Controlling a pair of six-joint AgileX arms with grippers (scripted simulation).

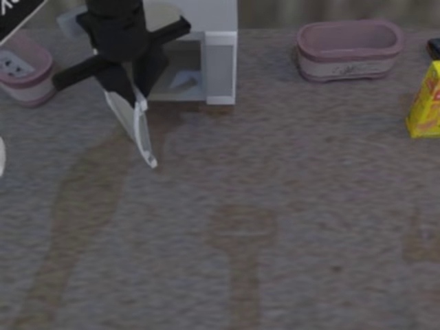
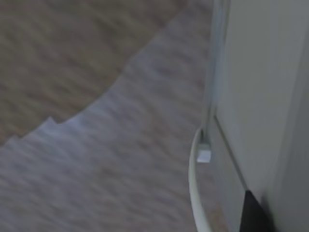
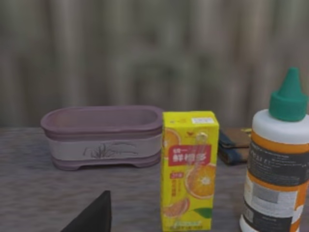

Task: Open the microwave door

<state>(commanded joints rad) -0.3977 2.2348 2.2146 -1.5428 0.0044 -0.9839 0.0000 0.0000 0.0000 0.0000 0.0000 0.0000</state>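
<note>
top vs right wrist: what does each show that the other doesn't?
Top only: the microwave, its door swung open toward the table's front, the left arm over it, and a second pink tub at the left edge. Right wrist only: a green-capped bottle. Both: the pink tub, the yellow juice carton and a wallet behind the carton.

Rough matt woven-looking cloth over the bench [image 1: 289,227], smooth matt white plastic microwave [image 1: 220,41], translucent grey microwave door [image 1: 134,120], matt pink tub [image 3: 104,135], glossy printed juice carton [image 3: 189,169], smooth plastic bottle [image 3: 275,164]
</note>
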